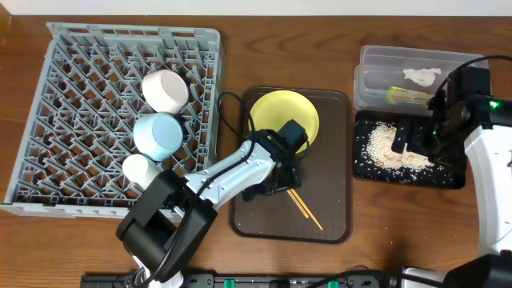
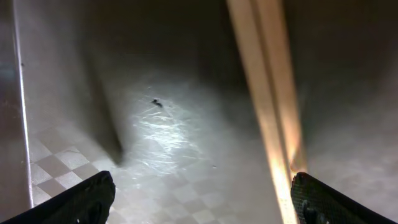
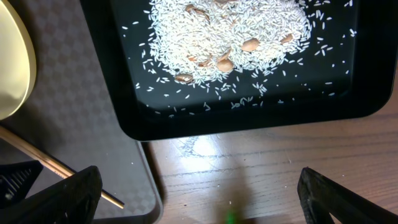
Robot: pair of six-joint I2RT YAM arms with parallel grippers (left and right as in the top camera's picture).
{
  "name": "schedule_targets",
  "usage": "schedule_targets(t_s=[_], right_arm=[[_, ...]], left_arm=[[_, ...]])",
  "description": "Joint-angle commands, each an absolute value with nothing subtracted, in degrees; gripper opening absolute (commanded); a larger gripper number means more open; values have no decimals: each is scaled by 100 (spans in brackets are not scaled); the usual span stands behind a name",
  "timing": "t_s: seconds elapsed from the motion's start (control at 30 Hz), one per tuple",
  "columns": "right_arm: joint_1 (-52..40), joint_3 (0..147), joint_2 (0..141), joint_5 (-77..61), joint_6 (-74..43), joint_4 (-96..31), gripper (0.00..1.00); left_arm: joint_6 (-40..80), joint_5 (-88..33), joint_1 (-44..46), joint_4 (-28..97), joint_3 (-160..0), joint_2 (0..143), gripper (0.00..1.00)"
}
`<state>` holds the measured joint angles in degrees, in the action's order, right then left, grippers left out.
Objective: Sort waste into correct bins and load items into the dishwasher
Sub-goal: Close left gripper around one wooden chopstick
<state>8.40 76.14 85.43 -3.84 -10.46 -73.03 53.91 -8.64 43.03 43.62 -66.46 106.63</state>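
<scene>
The grey dish rack (image 1: 80, 72) holds a white bowl (image 1: 166, 90), a light blue bowl (image 1: 158, 134) and a small white cup (image 1: 142, 170). The yellow plate (image 1: 284, 118) and the wooden chopsticks (image 1: 304, 208) lie on the brown serving tray. My left gripper (image 1: 276, 184) is low over the tray, open, with the chopsticks (image 2: 267, 93) just inside its right finger (image 2: 202, 199). My right gripper (image 1: 412, 138) is open and empty (image 3: 199, 196) above the black tray (image 1: 448, 178), which holds rice scraps (image 3: 230, 31). The clear tub (image 1: 376, 60) holds the tissue (image 1: 422, 76) and wrapper (image 1: 408, 96).
The brown serving tray (image 1: 340, 224) sits mid-table between the rack and the two bins. Its edge (image 3: 149, 186) and the plate's rim (image 3: 12, 62) show in the right wrist view, with bare wooden table below the black tray (image 3: 261, 121).
</scene>
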Motion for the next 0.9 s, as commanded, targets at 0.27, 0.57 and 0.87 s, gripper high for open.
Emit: schedule_targets(t_s=[0.27, 0.57, 0.87], right_arm=[[862, 7714, 8438, -346, -1066, -7310, 98], [862, 7714, 8438, -346, -1066, -7312, 98], [862, 7714, 8438, -346, -1066, -7314, 98]], left_arm=[[5498, -884, 4320, 4213, -6267, 10748, 92], [5498, -1096, 4250, 3841, -6289, 10715, 92], [5500, -1072, 4270, 3850, -6254, 10718, 92]])
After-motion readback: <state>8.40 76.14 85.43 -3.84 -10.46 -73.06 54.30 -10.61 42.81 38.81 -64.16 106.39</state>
